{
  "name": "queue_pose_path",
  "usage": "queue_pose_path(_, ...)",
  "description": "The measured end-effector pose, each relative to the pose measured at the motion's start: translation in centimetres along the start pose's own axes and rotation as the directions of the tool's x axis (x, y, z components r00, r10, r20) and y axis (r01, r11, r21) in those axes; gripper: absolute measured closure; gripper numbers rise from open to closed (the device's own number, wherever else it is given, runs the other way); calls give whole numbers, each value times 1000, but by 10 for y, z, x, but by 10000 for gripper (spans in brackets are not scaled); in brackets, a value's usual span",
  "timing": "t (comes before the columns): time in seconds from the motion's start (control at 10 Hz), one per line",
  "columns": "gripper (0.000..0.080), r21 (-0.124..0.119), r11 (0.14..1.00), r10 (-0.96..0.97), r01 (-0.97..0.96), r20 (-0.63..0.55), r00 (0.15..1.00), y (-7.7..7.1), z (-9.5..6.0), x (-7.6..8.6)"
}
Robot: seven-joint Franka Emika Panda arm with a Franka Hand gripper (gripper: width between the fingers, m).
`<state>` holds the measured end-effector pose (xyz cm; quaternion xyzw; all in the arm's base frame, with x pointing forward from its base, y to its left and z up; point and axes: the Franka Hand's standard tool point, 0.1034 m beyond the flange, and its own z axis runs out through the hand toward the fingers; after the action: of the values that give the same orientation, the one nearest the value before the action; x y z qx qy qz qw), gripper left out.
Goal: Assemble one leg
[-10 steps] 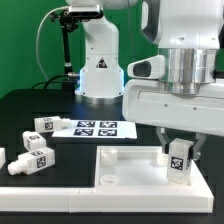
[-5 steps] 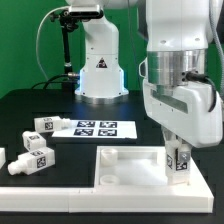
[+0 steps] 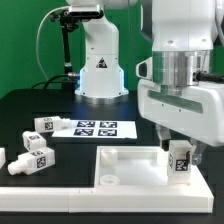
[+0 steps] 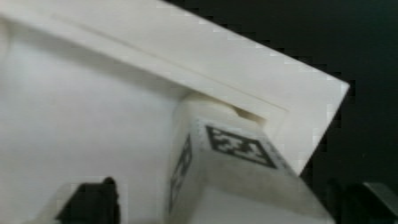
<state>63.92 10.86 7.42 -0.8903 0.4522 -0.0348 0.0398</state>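
Observation:
My gripper (image 3: 180,152) is open around a leg (image 3: 181,160), a small white block with a black-and-white tag facing the camera. The leg is upright over the corner of the large white square panel (image 3: 125,168) at the exterior view's right, at rim height. In the wrist view the leg (image 4: 240,150) sits between the dark fingers (image 4: 98,200) of my gripper (image 4: 231,205), its far end at the panel's (image 4: 89,110) corner. Whether the leg touches the panel is hidden.
Three more legs (image 3: 44,125) (image 3: 35,157) lie on the black table at the exterior view's left, and a white piece is cut by the edge. The marker board (image 3: 95,128) lies behind the panel. The robot base (image 3: 98,70) stands at the back.
The gripper turned about its upright axis with the leg half a second ago. It has now swung back to about where it was one second ago, with the leg still in it.

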Motion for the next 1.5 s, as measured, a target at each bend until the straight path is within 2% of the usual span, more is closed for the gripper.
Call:
queue_pose_path(0.1, 184, 0, 986, -164, 164, -2, 986, 1, 0, 1)
queue_pose_path(0.2, 157, -1, 970, -245, 245, -1, 970, 1, 1, 0)
queue_pose_path(0.4, 152, -4, 937, -350, 350, -2, 937, 2, 1, 1)
queue_pose_path(0.5, 151, -13, 895, -445, 445, -8, 895, 2, 1, 1)
queue_pose_path(0.6, 151, -39, 795, -606, 605, -17, 796, -2, 1, -6)
queue_pose_path(0.7, 151, -38, 683, -730, 729, -9, 684, -2, 2, -6)
queue_pose_path(0.8, 151, -36, 681, -732, 732, -8, 681, 0, 2, -2)
queue_pose_path(1.0, 176, -38, 714, -700, 699, -9, 715, 0, 3, -2)
queue_pose_path(1.2, 518, -37, 786, -618, 618, -12, 786, 1, 3, -2)
queue_pose_path(1.5, 514, -34, 893, -450, 450, -18, 893, 1, 4, -3)
